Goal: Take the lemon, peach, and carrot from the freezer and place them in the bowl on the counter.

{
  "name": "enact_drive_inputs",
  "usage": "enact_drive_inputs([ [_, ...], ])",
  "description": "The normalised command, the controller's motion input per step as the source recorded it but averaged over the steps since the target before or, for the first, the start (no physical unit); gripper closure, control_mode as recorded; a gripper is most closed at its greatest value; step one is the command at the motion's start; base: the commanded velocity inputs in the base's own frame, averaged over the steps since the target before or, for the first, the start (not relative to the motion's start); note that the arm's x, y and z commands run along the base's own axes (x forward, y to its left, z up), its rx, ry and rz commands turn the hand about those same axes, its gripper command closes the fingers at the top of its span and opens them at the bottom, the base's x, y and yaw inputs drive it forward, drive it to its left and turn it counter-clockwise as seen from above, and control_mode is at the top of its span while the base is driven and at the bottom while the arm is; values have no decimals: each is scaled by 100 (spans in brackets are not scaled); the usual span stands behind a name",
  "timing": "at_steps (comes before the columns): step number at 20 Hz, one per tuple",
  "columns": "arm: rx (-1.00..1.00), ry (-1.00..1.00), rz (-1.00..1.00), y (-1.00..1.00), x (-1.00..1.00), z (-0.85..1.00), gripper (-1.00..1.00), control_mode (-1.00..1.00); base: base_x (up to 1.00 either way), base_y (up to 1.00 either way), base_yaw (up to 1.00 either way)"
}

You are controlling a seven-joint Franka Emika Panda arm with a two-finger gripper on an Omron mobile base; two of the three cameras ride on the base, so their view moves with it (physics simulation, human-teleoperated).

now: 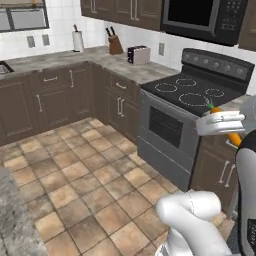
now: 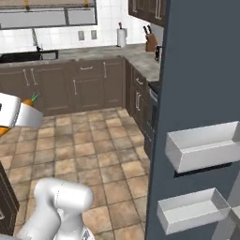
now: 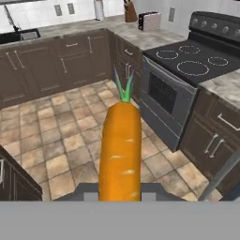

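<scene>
Hand view, fingers [image 3: 120,191] pinching the carrot [image 3: 121,150] around its middle, green top pointing away, carrot held in the air above the tiled floor [image 3: 51,140], stove [image 3: 180,70] ahead right, freezer [image 2: 201,93] door drawers at right of right base view.

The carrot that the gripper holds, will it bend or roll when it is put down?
The carrot looks stiff: it juts straight from the gripper without sagging. Its round, tapered body would probably roll in a curve on a flat surface. Its smooth skin might slip.
</scene>
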Motion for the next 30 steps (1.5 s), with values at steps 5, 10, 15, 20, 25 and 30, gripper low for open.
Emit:
enact_drive_inputs([
  [5,0,0,0,0,0,0,100,100,-55,-56,46],
  [10,0,0,0,0,0,0,100,100,91,-8,8],
  [15,0,0,0,0,0,0,100,100,100,-11,26],
  [20,0,0,0,0,0,0,100,100,100,-3,16],
  [25,0,0,0,0,0,0,100,100,98,-9,-9],
  [30,0,0,0,0,0,0,100,100,3,0,-97],
])
